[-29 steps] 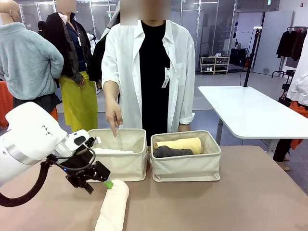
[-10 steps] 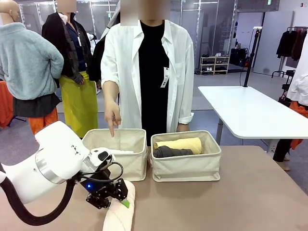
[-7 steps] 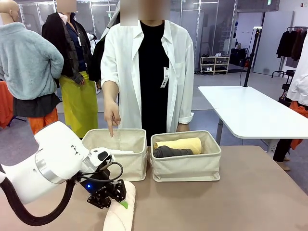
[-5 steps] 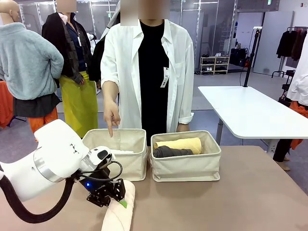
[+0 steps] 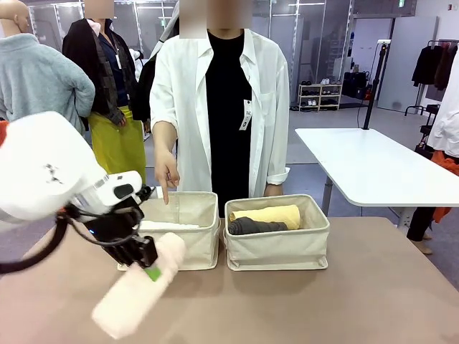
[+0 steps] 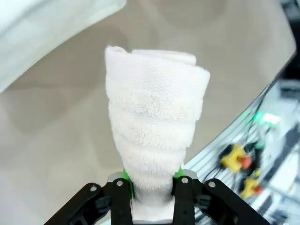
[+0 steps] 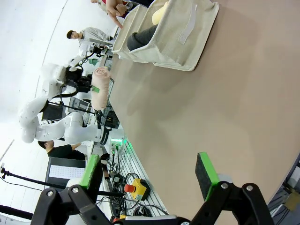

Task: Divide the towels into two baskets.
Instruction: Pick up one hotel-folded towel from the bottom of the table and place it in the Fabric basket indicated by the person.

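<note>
My left gripper [image 5: 148,264] is shut on a cream towel [image 5: 133,294] near its middle, held off the table and slanting down toward the near left, in front of the left basket [image 5: 197,251]. In the left wrist view the cream towel [image 6: 157,126] stands out from between the green pads of my left gripper [image 6: 151,197]. A white towel [image 5: 168,226] lies in the left basket. The right basket [image 5: 276,252] holds a pale yellow towel [image 5: 269,213] and a dark grey towel [image 5: 254,226]. My right gripper [image 7: 149,173] hangs open over the table with nothing between its fingers.
A person in a white coat stands behind the baskets, one hand [image 5: 168,175] pointing down into the left basket. Bare brown table [image 5: 323,301] stretches in front of and right of the baskets. A white table [image 5: 373,168] stands beyond at the right.
My left gripper has shut on the cream towel near its middle and lifted it off the table, up and to the left. The person's pointing hand has stayed still.
</note>
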`<state>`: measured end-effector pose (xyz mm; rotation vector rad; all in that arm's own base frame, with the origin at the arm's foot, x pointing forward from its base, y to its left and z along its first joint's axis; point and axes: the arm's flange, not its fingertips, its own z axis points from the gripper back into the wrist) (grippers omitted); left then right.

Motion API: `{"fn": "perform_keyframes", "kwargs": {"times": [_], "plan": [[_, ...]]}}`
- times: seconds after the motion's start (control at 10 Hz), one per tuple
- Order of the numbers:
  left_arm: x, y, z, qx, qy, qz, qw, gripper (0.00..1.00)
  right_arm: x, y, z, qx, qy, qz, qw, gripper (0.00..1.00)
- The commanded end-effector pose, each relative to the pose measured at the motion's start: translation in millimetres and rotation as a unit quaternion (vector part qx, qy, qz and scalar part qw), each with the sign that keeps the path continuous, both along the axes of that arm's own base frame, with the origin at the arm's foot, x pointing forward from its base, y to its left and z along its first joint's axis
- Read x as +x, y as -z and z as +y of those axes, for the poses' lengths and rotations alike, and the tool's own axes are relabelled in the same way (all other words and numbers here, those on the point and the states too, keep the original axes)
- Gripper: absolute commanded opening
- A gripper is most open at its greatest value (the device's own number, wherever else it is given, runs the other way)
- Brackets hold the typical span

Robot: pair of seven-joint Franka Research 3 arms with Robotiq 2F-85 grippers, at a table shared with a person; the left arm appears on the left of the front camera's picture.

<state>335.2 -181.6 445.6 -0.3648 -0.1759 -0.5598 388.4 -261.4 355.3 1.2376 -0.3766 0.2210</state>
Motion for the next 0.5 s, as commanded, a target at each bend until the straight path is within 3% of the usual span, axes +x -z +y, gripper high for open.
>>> {"fn": "perform_keyframes", "kwargs": {"times": [0.0,0.1,0.2,0.4], "plan": [[-19.2,-1.4,18.3,0.044,0.132,-0.083,0.987,0.32,-5.1,-2.6,3.4,-0.007,-0.001,0.004,1.0,1.0],[-21.9,0.4,20.4,0.048,0.12,-0.067,0.989,0.32,-5.1,-2.6,3.4,-0.007,-0.001,0.004,1.0,1.0],[-8.4,-12.3,7.0,0.036,0.069,-0.034,0.996,0.32,-5.1,-2.6,3.4,-0.007,-0.001,0.004,1.0,1.0],[-8.4,-12.3,7.0,0.036,0.069,-0.034,0.996,0.32,-5.1,-2.6,3.4,-0.007,-0.001,0.004,1.0,1.0]]}}
